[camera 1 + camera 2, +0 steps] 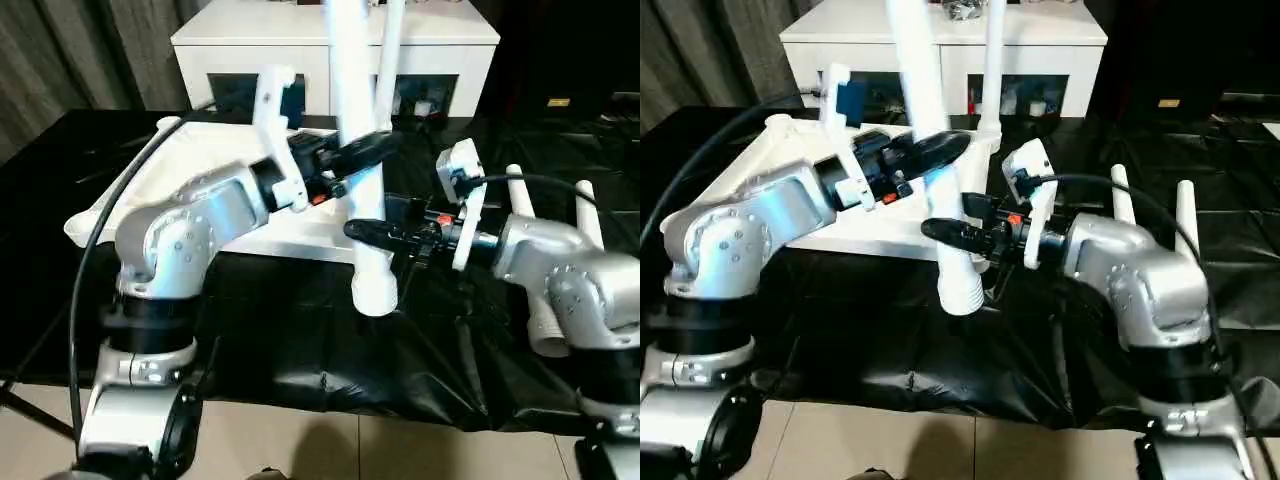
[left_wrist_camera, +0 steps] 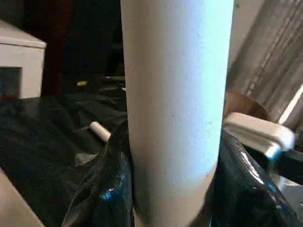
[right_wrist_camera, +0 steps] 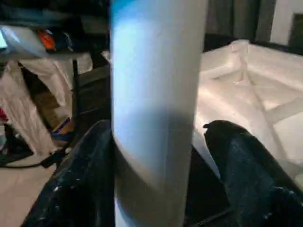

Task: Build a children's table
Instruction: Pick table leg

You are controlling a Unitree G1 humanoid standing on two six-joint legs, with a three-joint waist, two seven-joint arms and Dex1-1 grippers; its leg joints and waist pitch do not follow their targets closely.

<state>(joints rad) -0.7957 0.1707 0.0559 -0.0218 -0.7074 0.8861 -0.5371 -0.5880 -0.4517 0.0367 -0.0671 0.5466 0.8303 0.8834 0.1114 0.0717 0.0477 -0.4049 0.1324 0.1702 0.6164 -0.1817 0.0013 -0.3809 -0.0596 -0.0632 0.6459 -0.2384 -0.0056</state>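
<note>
I see a long white leg (image 1: 360, 150) standing almost straight up, with my left claw (image 1: 362, 150) pinching it tight from one side. My right claw (image 1: 372, 236) sits lower around the same leg, its fingers (image 3: 246, 165) spread and not squeezing. The white table top (image 1: 200, 165) lies upside down on the black table (image 1: 300, 340), just behind the leg.

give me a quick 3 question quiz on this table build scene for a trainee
1. True or false: the left tool clasps the raised leg above the right tool.
2. The upturned table top lies on: a) black cloth b) bare floor c) the cabinet.
3. How many loose legs show past the right forearm?
Key: 1 true; 2 a; 3 two.
</note>
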